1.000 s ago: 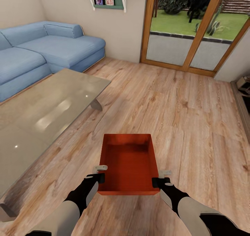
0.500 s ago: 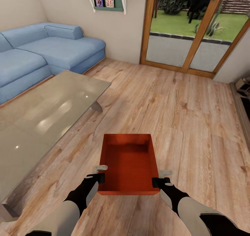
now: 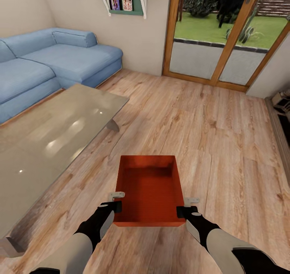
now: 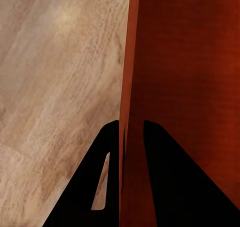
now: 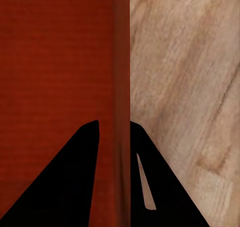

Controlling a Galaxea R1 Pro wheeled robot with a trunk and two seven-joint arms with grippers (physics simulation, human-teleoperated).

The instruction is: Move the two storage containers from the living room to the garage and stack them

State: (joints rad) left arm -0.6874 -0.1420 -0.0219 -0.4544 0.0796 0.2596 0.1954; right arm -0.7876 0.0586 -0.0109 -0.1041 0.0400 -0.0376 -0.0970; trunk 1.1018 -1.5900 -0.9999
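Carrying step: the orange-red storage container [image 3: 148, 190] hangs over the living room's wood-plank floor [image 3: 209, 129], beside the glass coffee table [image 3: 52, 133], left gripper [image 3: 116, 201] and right gripper [image 3: 186, 207] each clamped on a side wall, so next I'd drive garage-ward.

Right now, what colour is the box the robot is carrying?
Orange-red storage container, best seen in the head view.

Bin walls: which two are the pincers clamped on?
The bin's two long side walls: left pincer on the left one, right pincer on the right one, each straddling its rim. The near and far short walls are ungripped.
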